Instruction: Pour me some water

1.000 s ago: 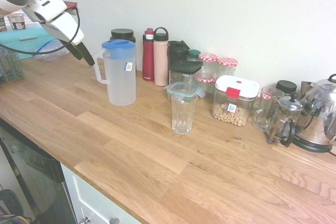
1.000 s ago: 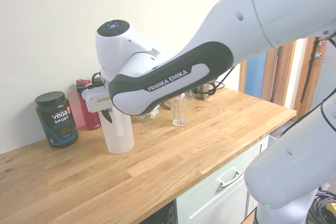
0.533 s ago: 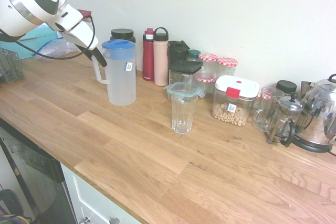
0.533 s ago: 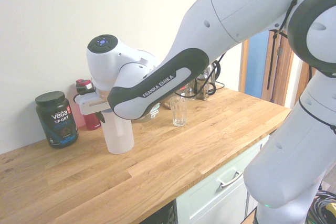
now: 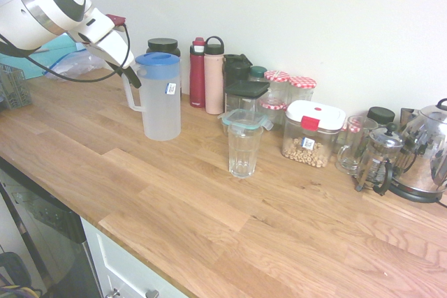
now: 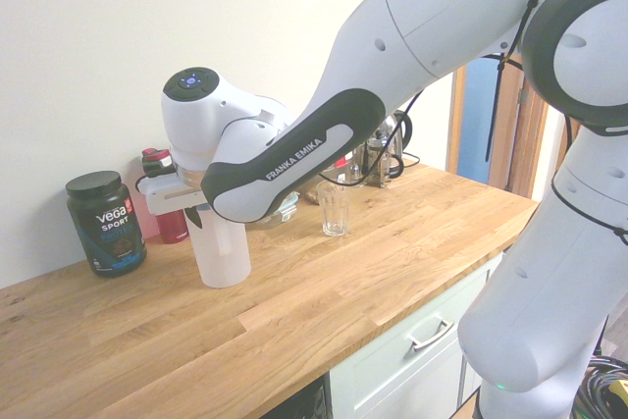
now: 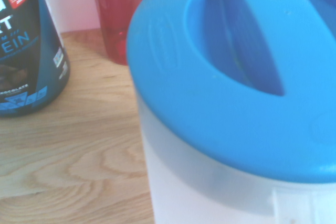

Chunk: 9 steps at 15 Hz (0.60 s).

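Observation:
A clear plastic pitcher [image 5: 160,102] with a blue lid stands upright on the wooden counter; its lid fills the wrist view [image 7: 236,77]. My gripper [image 5: 132,78] is at the top of the pitcher's white handle, on the side away from the glass. How it stands on the handle does not show. An empty ribbed drinking glass [image 5: 244,148] stands on the counter a short way right of the pitcher, also seen past the arm [image 6: 334,208]. In the second exterior view the arm hides the pitcher's top, and only its lower body [image 6: 222,257] shows.
Behind the pitcher stand a black protein tub [image 6: 105,223], a red bottle [image 5: 198,72] and a pink bottle [image 5: 214,75]. Storage jars, a red-clipped food box [image 5: 312,134], a French press [image 5: 377,158] and a kettle [image 5: 426,148] line the wall to the right.
The arm swung in and down from the left until the gripper reached the pitcher's handle. Over the last half second it has barely moved. Pitcher and glass stand where they were.

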Tool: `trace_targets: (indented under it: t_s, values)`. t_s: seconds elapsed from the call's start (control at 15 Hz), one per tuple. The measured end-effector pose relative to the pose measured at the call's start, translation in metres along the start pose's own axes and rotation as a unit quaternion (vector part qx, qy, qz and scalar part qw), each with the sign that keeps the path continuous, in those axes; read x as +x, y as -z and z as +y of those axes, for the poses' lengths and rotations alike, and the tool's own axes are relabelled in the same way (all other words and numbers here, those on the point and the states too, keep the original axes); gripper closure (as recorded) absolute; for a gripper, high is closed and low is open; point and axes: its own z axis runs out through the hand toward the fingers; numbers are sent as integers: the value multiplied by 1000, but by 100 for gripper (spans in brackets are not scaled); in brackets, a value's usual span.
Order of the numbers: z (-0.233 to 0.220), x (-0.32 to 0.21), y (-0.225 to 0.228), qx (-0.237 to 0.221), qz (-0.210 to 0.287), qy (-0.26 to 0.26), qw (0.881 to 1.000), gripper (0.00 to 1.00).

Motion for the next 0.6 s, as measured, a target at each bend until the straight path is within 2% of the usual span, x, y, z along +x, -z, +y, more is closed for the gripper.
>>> trace_targets:
  t_s: [0.6]
  values:
    - [2, 16, -1, -7, -23, -13, 1000, 100]
